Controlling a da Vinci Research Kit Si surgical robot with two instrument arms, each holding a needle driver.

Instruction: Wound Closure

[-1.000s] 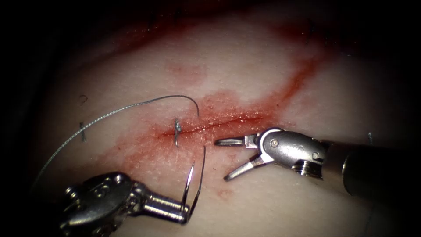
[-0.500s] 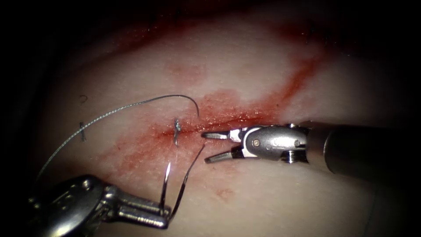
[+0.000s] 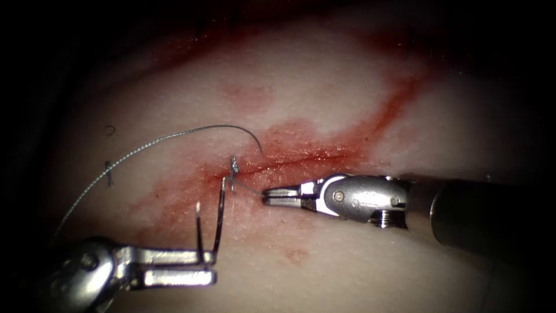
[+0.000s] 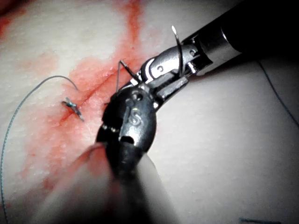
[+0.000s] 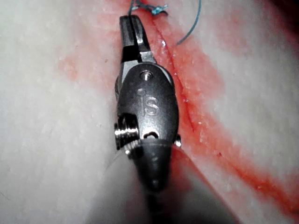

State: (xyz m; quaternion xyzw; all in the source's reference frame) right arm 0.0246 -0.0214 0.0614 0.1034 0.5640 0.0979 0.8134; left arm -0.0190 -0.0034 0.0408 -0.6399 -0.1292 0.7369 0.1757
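Nearest the endoscope, the left claw [image 3: 204, 268] is pressed together on the curved needle [image 3: 219, 215], pinching it near the middle of its curve. Both needle ends stand upward, free of the tissue [image 3: 324, 104]. The needle sits on the near side of the cut [image 3: 301, 160], toward its left end. Just beyond, the right claw [image 3: 267, 197] is pressed together on a short strand of thread [image 3: 248, 189] running from the tail end of the needle. A long thread tail [image 3: 145, 146] arcs across the tissue farther left. Red fluid [image 3: 382, 116] stains the tissue along the cut.
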